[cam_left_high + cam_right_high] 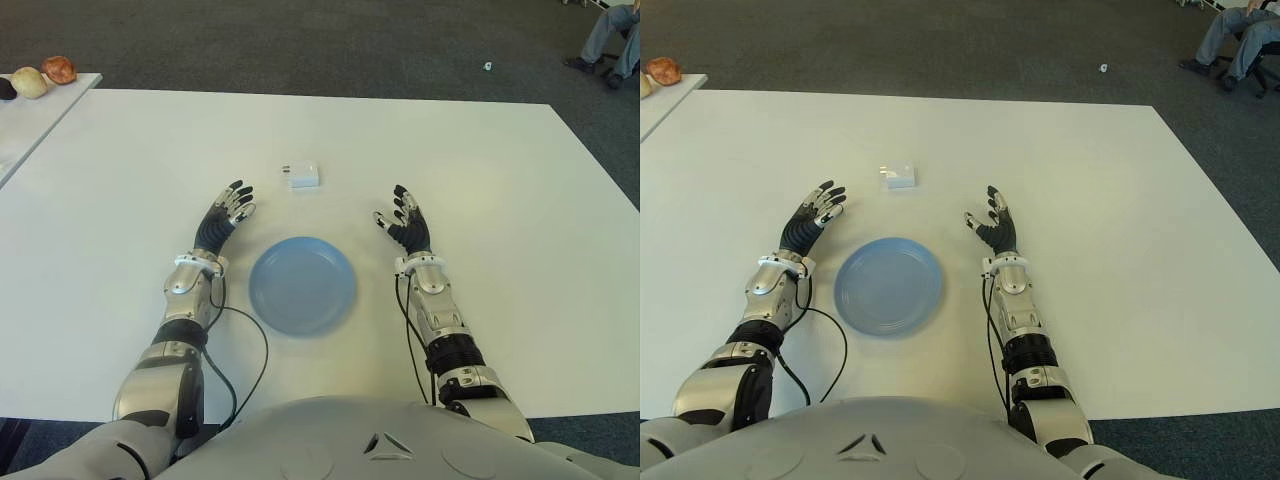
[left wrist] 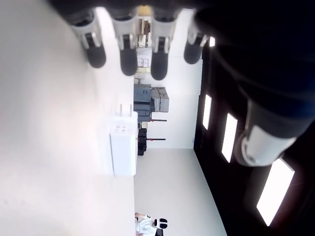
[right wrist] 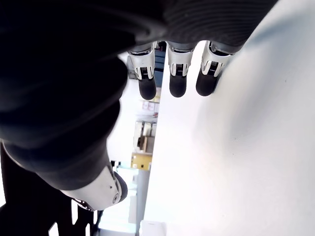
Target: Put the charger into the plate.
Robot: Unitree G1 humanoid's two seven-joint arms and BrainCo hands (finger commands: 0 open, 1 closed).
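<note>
A small white charger (image 1: 302,176) with its prongs out lies on the white table (image 1: 500,200), just beyond the blue plate (image 1: 302,285). The plate holds nothing. My left hand (image 1: 228,214) shows left of the plate with its fingers spread, pointing toward the charger and a short way from it. The left wrist view has the charger (image 2: 123,147) ahead of the outstretched fingertips (image 2: 127,63). To the right of the plate, my right hand (image 1: 402,221) is open too, holding nothing.
A second table at the far left carries round food-like items (image 1: 45,75). A seated person's legs (image 1: 610,40) show at the far right on the dark carpet. A black cable (image 1: 245,350) loops from my left forearm over the table.
</note>
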